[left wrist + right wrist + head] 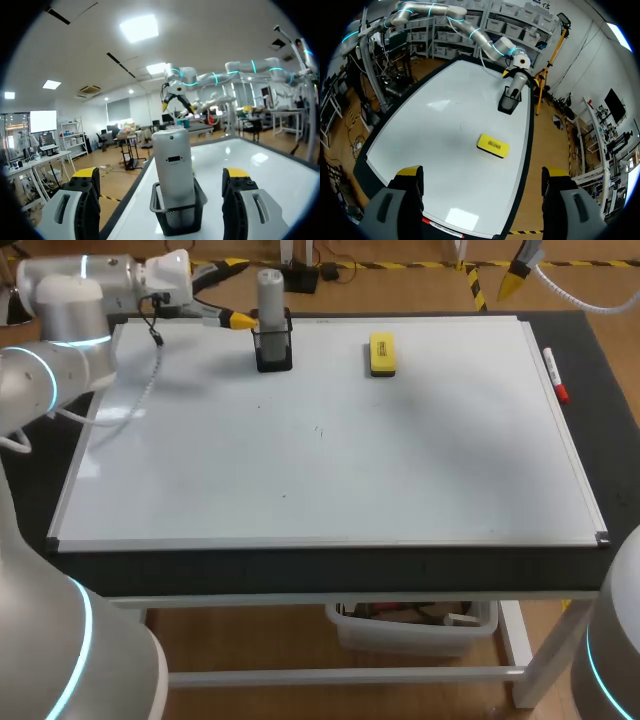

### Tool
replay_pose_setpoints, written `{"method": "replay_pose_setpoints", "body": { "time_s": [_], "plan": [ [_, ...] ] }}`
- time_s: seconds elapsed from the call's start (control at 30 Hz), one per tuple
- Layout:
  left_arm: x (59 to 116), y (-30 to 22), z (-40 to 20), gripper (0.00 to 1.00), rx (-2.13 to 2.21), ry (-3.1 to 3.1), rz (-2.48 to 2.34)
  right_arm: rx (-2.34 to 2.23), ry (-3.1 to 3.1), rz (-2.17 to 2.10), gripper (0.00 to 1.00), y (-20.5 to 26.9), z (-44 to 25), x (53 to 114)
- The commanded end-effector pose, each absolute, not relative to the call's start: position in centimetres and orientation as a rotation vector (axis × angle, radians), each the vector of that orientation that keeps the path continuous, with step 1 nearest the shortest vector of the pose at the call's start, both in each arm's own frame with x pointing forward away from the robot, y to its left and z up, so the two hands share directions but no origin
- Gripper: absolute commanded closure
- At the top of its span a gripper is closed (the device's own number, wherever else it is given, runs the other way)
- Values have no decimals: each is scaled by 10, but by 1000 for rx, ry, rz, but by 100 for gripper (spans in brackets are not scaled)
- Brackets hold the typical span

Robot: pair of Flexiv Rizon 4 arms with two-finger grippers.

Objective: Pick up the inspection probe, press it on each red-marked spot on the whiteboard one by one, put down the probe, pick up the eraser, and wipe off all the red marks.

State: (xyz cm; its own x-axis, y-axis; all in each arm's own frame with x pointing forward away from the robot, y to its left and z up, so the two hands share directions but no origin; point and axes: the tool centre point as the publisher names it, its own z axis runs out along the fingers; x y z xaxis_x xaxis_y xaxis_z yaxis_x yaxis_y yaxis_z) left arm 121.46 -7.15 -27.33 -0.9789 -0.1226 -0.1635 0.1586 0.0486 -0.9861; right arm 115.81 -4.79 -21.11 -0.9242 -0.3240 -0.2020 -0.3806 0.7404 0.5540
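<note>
Left gripper (pixel 160 176) spread wide, probe (pixel 172 160) ahead between its fingers, untouched, upright in a black mesh holder (pixel 175 220) at the whiteboard's (pixel 320 460) far edge. Yellow eraser (pixel 382 354) lies further along that edge, its print unreadable. My right gripper (pixel 482 175) is also spread, high above.

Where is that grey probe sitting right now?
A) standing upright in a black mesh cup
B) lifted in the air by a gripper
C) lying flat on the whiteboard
A: the probe stands upright in the black mesh cup at the far edge of the whiteboard.
</note>
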Motion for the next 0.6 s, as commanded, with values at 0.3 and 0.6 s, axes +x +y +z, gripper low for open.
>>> {"method": "replay_pose_setpoints", "body": {
  "time_s": [0.3, 0.6],
  "plan": [
    [1145, -24, -250, 0, -282, 2183, -1451, -582, 2850, 932, 0, -49, -210, 1159],
    [1116, 15, -240, 0, -365, 2151, -1228, -582, 2850, 932, 0, -49, -210, 1159]
  ]
}}
